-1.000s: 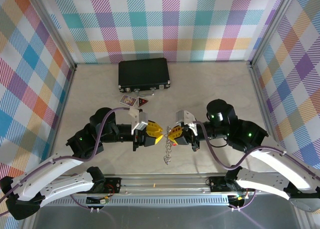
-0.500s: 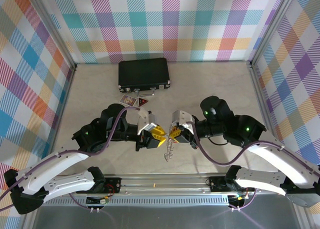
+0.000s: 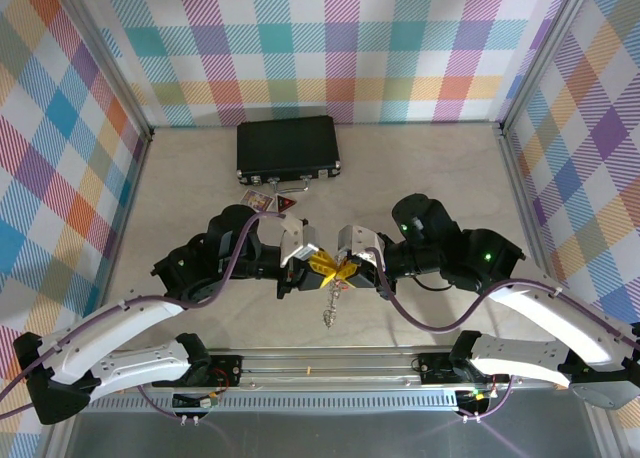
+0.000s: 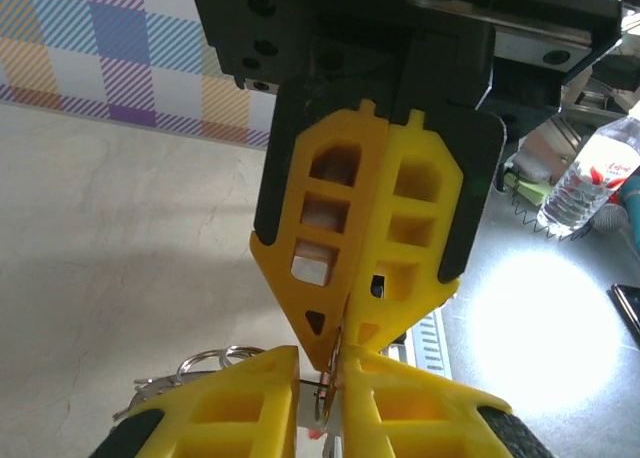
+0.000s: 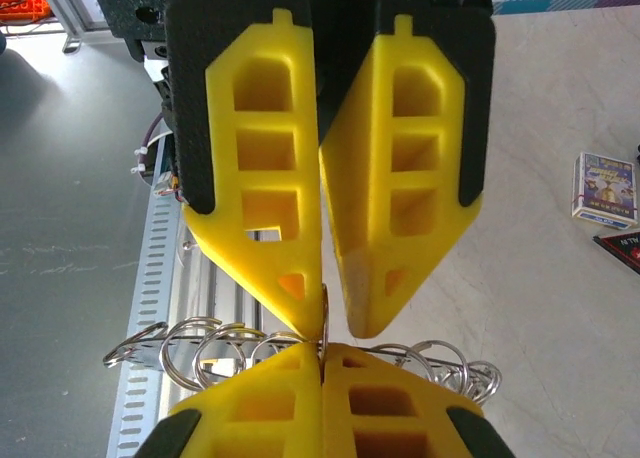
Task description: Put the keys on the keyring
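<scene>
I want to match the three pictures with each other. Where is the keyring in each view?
Top external: keyring hangs as a short chain under the meeting yellow fingertips, centre.
Left wrist: keyring shows low left, beside the lower fingers.
Right wrist: keyring spreads along the bottom, behind the lower fingers.
Shared landmark: the two yellow finger pairs, tip to tip.

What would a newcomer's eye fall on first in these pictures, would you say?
First, the left gripper and right gripper meeting yellow tip to tip above the table, the keyring dangling below them as a silvery chain. Then the loud plaid walls all round, and the black case at the far edge.
</scene>
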### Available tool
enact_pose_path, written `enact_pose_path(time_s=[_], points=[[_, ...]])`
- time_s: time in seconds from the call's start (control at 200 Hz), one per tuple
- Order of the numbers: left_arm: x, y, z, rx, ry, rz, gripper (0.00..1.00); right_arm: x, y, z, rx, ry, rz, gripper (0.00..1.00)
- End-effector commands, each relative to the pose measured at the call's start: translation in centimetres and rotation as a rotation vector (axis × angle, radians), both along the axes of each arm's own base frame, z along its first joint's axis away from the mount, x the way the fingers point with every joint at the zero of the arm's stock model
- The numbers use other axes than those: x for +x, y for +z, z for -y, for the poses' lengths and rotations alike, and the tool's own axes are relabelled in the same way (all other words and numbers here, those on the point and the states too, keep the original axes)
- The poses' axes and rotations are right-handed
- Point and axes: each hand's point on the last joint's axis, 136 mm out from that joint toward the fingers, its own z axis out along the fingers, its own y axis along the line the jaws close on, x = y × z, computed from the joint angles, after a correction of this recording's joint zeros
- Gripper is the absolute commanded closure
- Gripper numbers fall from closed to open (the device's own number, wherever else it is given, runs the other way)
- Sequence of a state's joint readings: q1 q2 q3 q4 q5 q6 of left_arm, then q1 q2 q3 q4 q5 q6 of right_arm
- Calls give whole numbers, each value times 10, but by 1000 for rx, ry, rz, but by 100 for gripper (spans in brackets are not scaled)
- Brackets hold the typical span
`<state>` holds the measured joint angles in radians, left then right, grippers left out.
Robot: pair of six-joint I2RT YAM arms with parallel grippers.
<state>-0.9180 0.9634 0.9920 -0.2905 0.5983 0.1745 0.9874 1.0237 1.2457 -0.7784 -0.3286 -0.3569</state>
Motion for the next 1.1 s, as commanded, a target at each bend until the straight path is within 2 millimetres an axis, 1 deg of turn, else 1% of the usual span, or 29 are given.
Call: enact_pose_path(time_s=[0.0, 0.07, 0.14, 0.245, 0.255, 0.315, 0.36, 0.42, 0.49, 0.535, 0.605, 0.62, 0.715, 0.9, 1.095], points=[[-2, 5, 0, 13, -11, 31, 88, -9, 24, -2, 91, 48, 41, 100], [-2, 5, 0, 14, -14, 35, 92, -9, 24, -2, 94, 46, 40, 100], [-3, 6, -1, 5, -15, 40, 100, -9, 24, -1, 93, 44, 37, 100], [-6, 11, -2, -26, -18, 38, 100, -8, 24, -2, 96, 41, 36, 100], [-5, 16, -1, -50, -19, 51, 100, -8, 24, -3, 97, 41, 36, 100], [-6, 25, -1, -96, -18, 58, 100, -6, 26, -4, 113, 31, 39, 100], [-7, 32, -1, -138, -15, 61, 100, -5, 27, -6, 137, 22, 41, 91], [-8, 41, -1, -202, -17, 64, 100, -5, 33, -7, 195, 13, 43, 76], [-10, 48, -1, -255, -24, 64, 100, -3, 37, -8, 258, -8, 46, 65], [-10, 50, -1, -279, -16, 72, 100, -2, 41, -7, 296, -21, 56, 61], [-11, 55, -5, -337, -2, 101, 100, -1, 46, -3, 334, -46, 74, 61], [-11, 52, -6, -340, 3, 98, 100, -1, 47, -2, 341, -50, 76, 61], [-15, 57, -10, -405, -1, 115, 100, -4, 51, 2, 376, -56, 75, 61], [-20, 64, -12, -457, -29, 112, 100, -5, 53, 1, 387, -54, 65, 66], [-20, 70, -15, -513, -21, 108, 100, -8, 52, -1, 384, -34, 49, 66]])
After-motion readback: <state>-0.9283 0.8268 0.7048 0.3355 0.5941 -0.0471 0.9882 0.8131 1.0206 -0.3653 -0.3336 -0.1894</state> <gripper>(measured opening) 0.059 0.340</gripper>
